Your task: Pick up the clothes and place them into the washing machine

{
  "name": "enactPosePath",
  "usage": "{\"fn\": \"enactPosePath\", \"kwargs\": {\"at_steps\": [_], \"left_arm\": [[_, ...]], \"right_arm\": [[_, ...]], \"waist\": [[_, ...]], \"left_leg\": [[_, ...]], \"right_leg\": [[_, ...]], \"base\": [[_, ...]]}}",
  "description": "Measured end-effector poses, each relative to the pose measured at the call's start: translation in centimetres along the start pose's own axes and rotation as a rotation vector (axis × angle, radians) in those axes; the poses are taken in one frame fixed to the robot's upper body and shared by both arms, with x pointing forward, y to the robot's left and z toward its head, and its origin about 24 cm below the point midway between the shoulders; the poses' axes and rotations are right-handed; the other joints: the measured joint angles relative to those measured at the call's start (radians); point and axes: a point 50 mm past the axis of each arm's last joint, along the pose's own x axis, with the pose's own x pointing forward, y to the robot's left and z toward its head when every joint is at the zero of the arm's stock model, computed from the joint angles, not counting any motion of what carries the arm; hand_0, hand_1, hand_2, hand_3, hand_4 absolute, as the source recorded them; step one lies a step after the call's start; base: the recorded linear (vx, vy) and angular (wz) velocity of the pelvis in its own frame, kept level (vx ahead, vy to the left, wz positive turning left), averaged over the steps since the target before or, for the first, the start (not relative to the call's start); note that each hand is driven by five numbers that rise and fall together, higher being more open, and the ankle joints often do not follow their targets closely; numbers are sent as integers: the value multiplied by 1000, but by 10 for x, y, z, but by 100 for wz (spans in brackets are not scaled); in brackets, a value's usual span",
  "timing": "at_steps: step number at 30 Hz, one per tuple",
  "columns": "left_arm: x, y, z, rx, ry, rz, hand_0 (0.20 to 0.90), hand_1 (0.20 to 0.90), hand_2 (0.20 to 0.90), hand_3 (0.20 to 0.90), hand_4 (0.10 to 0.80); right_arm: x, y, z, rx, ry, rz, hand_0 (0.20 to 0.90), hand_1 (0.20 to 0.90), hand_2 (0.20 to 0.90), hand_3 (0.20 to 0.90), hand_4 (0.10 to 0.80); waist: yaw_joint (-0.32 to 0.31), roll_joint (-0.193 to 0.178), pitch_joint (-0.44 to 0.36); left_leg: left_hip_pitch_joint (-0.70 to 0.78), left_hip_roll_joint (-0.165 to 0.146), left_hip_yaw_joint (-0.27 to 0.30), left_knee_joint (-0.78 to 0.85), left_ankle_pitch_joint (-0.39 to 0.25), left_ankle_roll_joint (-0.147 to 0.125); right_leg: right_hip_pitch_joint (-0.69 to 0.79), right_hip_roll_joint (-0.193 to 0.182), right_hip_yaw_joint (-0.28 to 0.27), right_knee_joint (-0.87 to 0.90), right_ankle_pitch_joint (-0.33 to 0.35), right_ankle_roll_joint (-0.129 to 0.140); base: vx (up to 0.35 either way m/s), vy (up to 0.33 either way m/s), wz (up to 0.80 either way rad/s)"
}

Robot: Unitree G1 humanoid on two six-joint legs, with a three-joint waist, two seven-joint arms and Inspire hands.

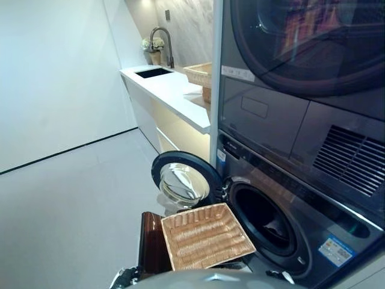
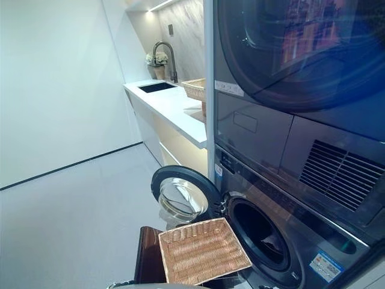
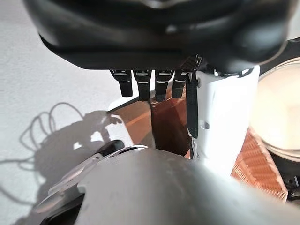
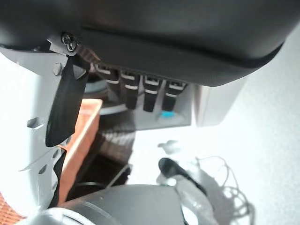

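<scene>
The washing machine (image 1: 301,241) stands at the lower right with its round door (image 1: 183,180) swung open to the left. Something pale, apparently cloth (image 1: 275,227), lies low inside the dark drum. In front of the opening a wicker basket (image 1: 204,236) rests on a brown stool (image 1: 151,241), and I see nothing in it. No other clothes show. My left hand (image 3: 154,42) hangs over the stool (image 3: 164,122) beside the basket (image 3: 258,164), fingers (image 3: 140,86) straight and holding nothing. My right hand (image 4: 178,42) hangs low near the basket (image 4: 79,136), fingers (image 4: 150,91) relaxed and empty.
A dryer (image 1: 301,54) is stacked on the washer. A white counter (image 1: 171,93) with a sink (image 1: 153,72), a tap (image 1: 162,42) and a second wicker basket (image 1: 198,73) runs along the back. A white wall (image 1: 54,78) borders the grey floor (image 1: 72,217) on the left.
</scene>
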Motion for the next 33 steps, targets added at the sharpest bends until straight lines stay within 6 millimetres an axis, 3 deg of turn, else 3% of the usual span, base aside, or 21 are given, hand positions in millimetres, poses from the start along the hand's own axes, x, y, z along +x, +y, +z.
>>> {"fn": "enactPosePath", "kwargs": {"at_steps": [1,6,9,16,33], "left_arm": [[1,-1,3,9,-3,-5,900,900,900,900,800],[0,1,-1,40,18,-9,900,900,900,900,800],[-1,-3,-6,52,33,-24,900,900,900,900,800],[-1,-4,-5,56,30,-25,900,900,900,900,800],[-1,-4,-4,58,27,-26,900,900,900,900,800]], "right_arm": [[0,1,0,-18,10,2,900,900,900,900,800],[-1,9,0,-6,20,25,900,900,900,900,800],[-2,7,-5,32,34,14,900,900,900,900,800],[-2,8,-4,30,29,19,900,900,900,900,800],[-2,9,-5,22,30,25,900,900,900,900,800]], "waist": [[-9,-7,-6],[-7,-31,-22],[-12,-10,-20],[-13,-4,-22],[-15,-1,-21]], "left_leg": [[13,-9,-2,-35,22,41],[39,-21,-8,-133,23,41],[38,-5,-5,-139,46,17],[28,20,-6,-139,46,17],[30,30,-6,-139,56,12]], "right_leg": [[13,-6,7,-19,30,5],[16,-11,7,-38,35,11],[9,7,10,-42,38,7],[7,36,11,-73,40,5],[25,48,10,-93,58,-14]], "base": [[12,-17,18],[5,-14,20],[-16,-8,5],[-13,-12,-10],[-2,-2,1]]}}
